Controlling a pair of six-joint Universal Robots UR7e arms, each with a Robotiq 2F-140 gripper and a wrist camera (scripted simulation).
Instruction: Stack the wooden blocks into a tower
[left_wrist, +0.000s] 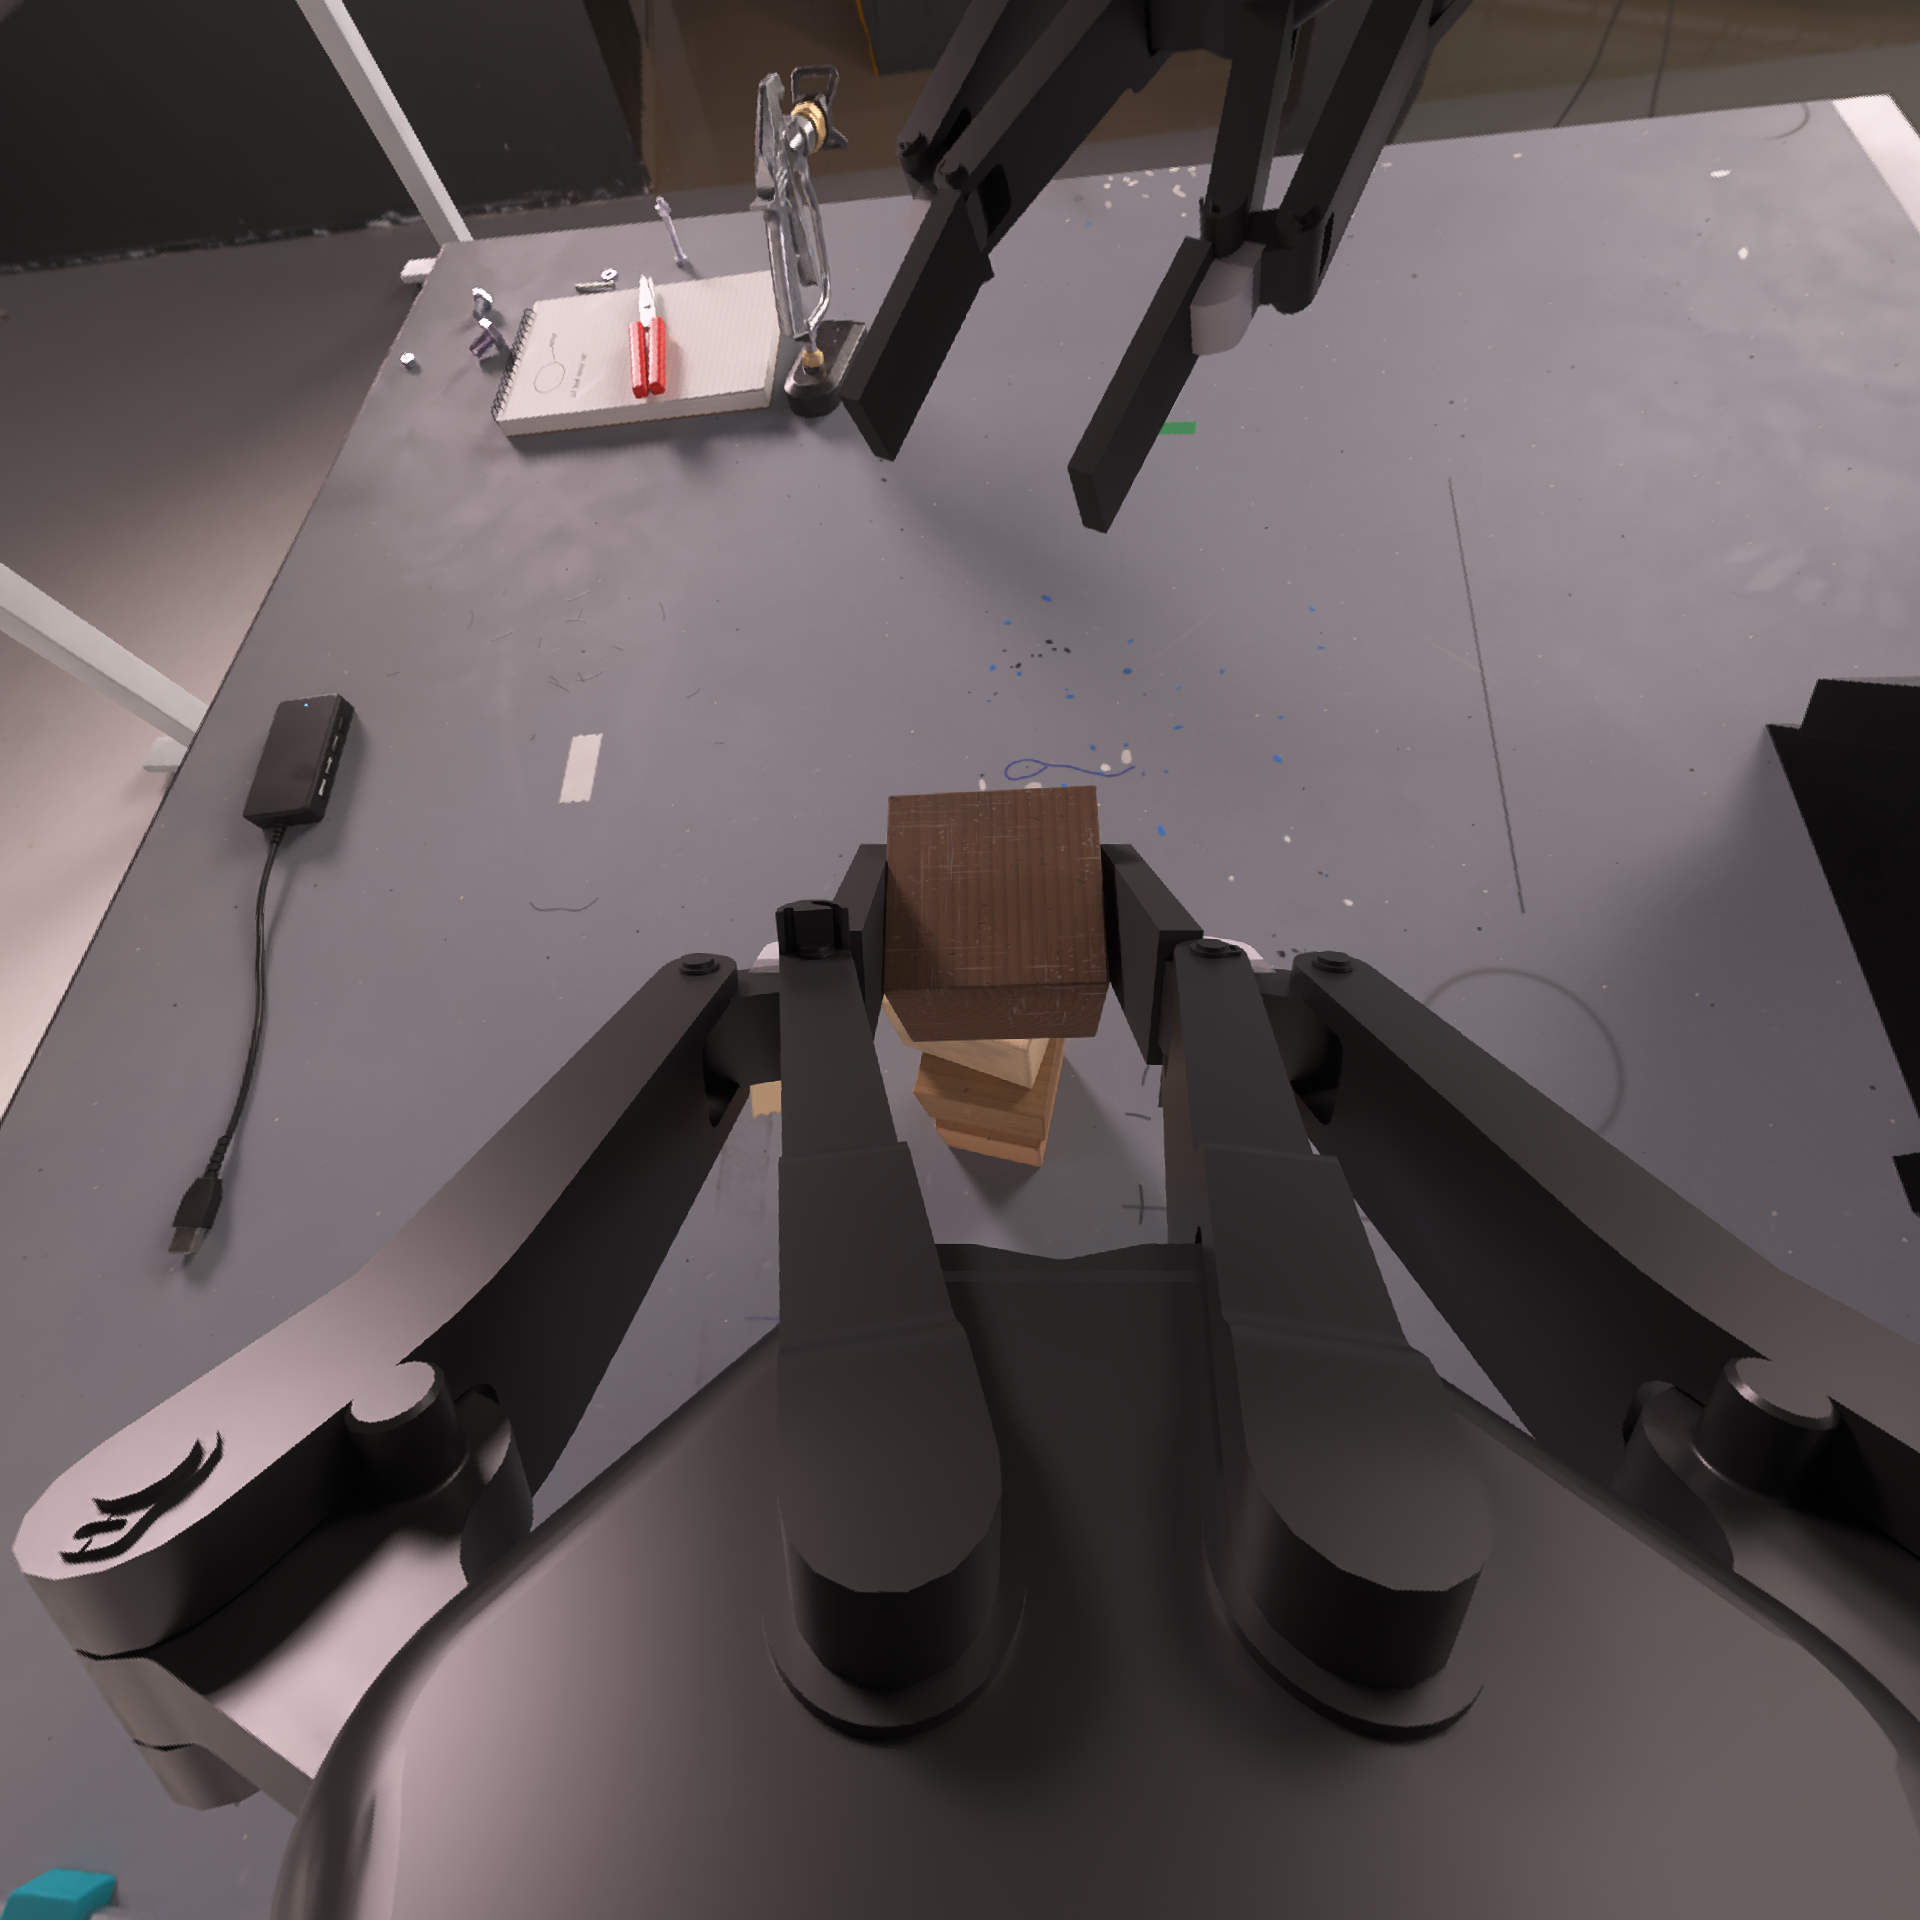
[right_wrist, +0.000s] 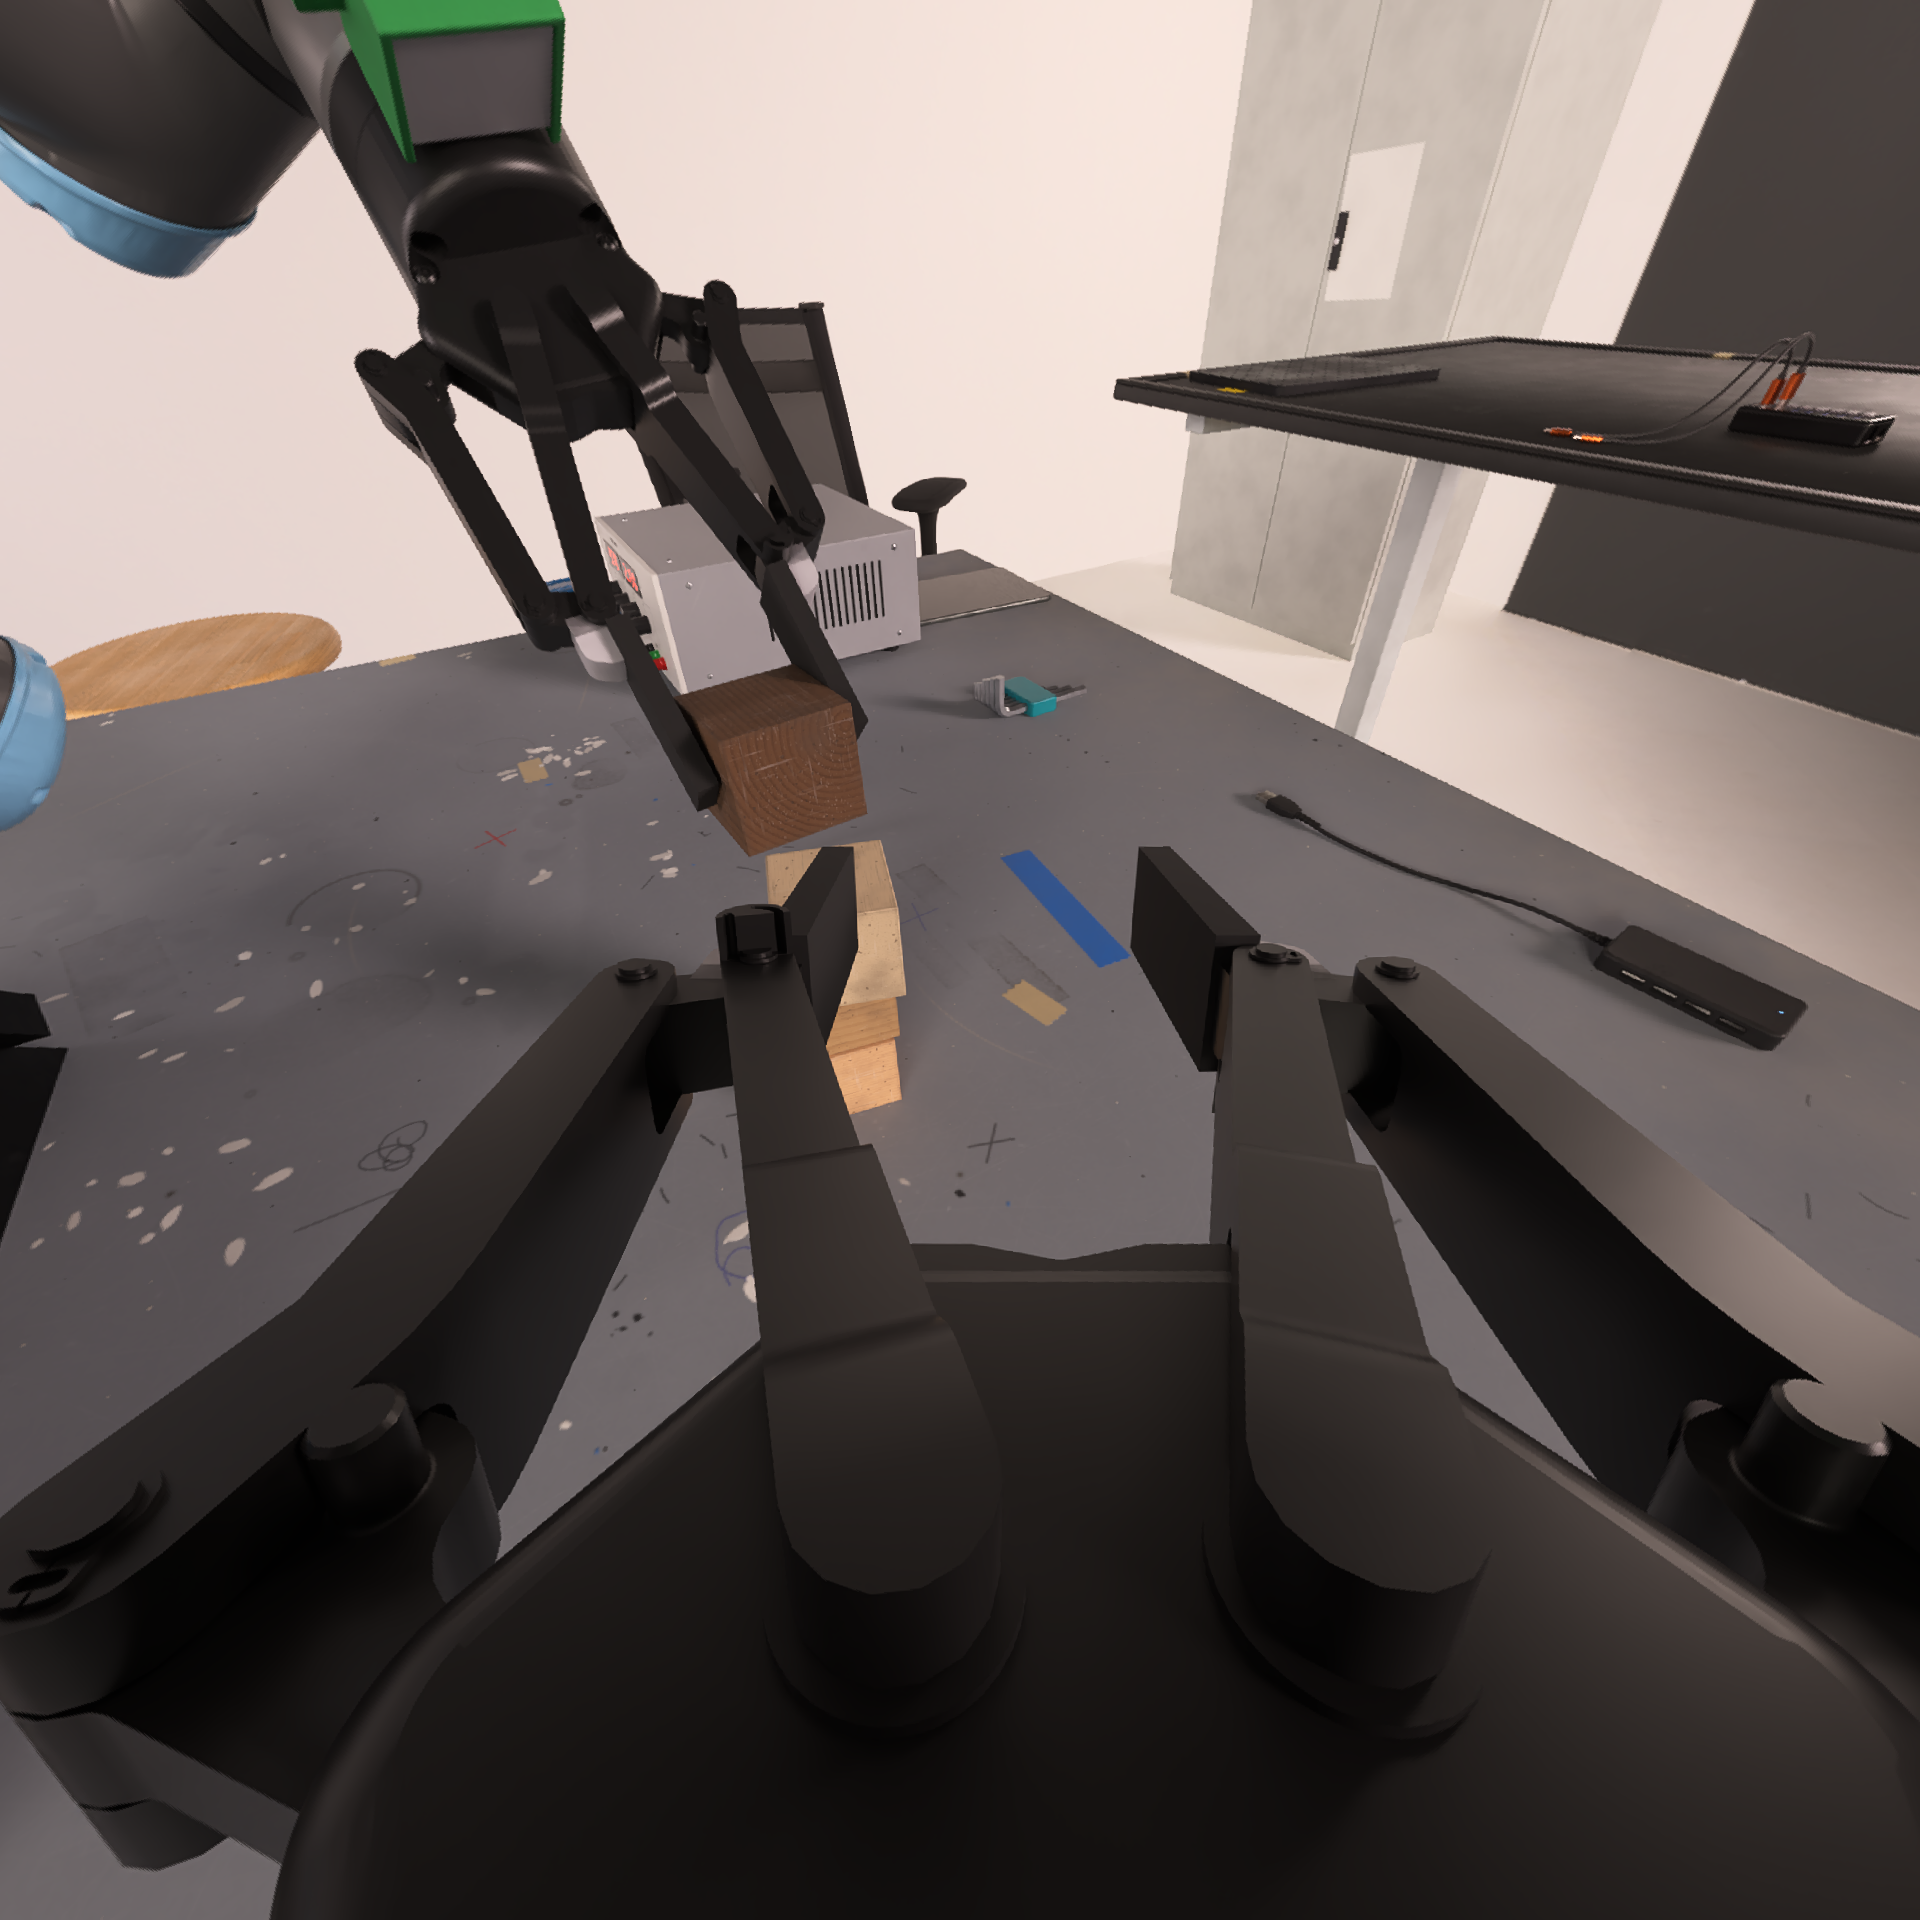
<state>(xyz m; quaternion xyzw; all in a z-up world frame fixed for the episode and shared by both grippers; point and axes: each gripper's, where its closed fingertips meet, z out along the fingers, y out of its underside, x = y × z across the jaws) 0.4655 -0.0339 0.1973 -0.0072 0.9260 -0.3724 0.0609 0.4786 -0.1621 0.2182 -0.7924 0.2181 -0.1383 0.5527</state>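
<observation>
Over on the left side of the grey table (left_wrist: 727, 582) lies a black hub with a cable (left_wrist: 299, 758), and farther back sits a notepad (left_wrist: 644, 353) with red pliers (left_wrist: 646, 353) on top, all well apart from the work, so they do not get in the way. Moving toward the middle, the left gripper (left_wrist: 997, 914) is squeezed tight on the dark brown block (left_wrist: 992, 899), one finger flat against each side, so the block cannot slip. It holds the block up in the air, right over the pale wooden tower (left_wrist: 992, 1101), because that is where the block should go next. In the right wrist view the dark brown block (right_wrist: 790, 769) looks tilted a little and is just above the top of the pale tower (right_wrist: 873, 956), not resting on it yet; a thin gap shows between them. The pale blocks in the tower are each turned a bit, so the pile looks twisty, and I think the new block needs to come down slowly and flat or the pile could wobble. Farther to the right, the right gripper (right_wrist: 987, 935) has its fingers spread wide with nothing between them. It waits near the tower, just beside it, maybe to stay out of the way. Behind it lies a strip of blue tape (right_wrist: 1065, 909) on the table.
</observation>
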